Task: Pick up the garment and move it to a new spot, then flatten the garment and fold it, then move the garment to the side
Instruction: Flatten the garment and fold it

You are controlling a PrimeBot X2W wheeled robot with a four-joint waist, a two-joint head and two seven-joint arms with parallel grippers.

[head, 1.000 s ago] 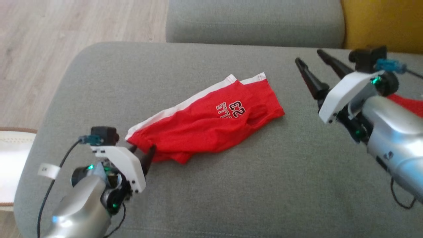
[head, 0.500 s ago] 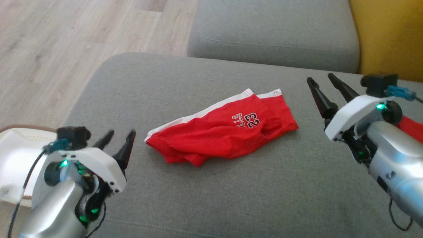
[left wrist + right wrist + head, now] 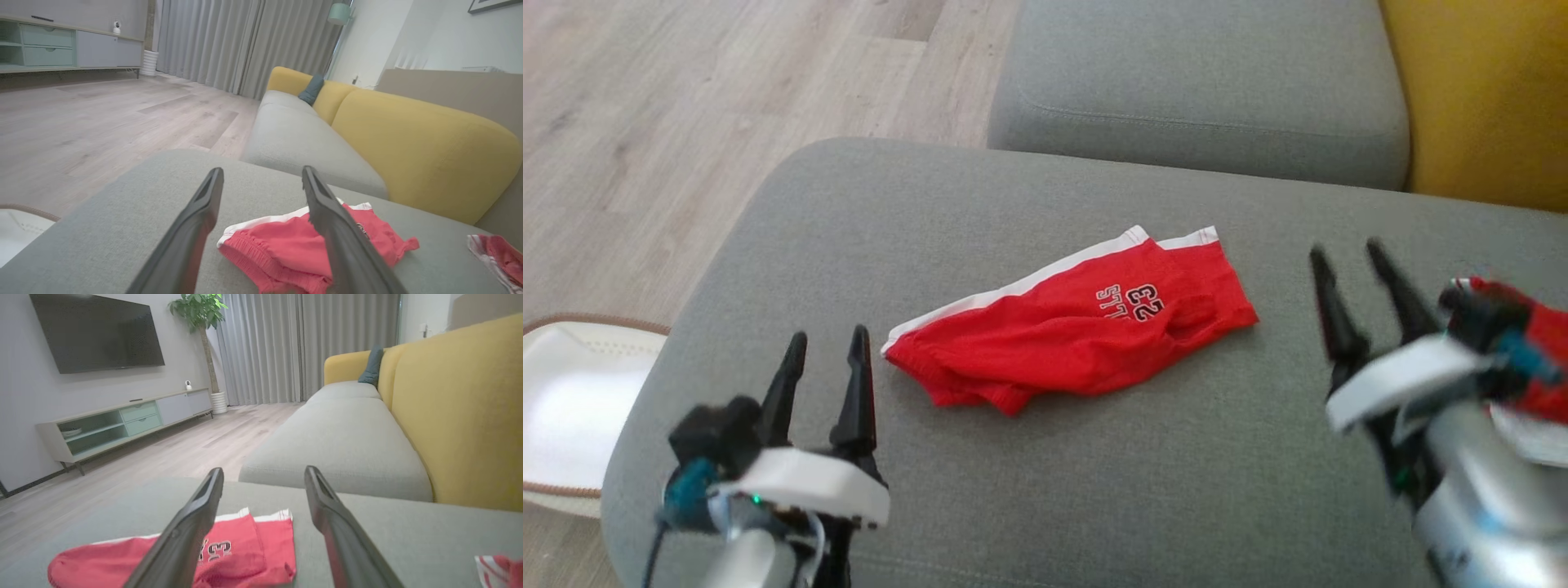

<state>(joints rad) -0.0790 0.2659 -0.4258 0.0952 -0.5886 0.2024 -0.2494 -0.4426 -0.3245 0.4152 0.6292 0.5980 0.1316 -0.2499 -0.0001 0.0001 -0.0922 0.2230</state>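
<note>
Your left tool (image 3: 828, 332) and right tool (image 3: 1345, 248) gape empty, flanking the red garment (image 3: 1070, 327); the right wrist view adds a television (image 3: 98, 332).

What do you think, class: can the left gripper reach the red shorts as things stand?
Probably yes: the left gripper is open, with bare sofa cushion between it and the shorts' near end.

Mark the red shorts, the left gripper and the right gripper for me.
red shorts (image 3: 1045, 347), head view, middle of the red cloth.
left gripper (image 3: 828, 335), head view, midway between its fingertips.
right gripper (image 3: 1345, 249), head view, midway between its fingertips.
</note>
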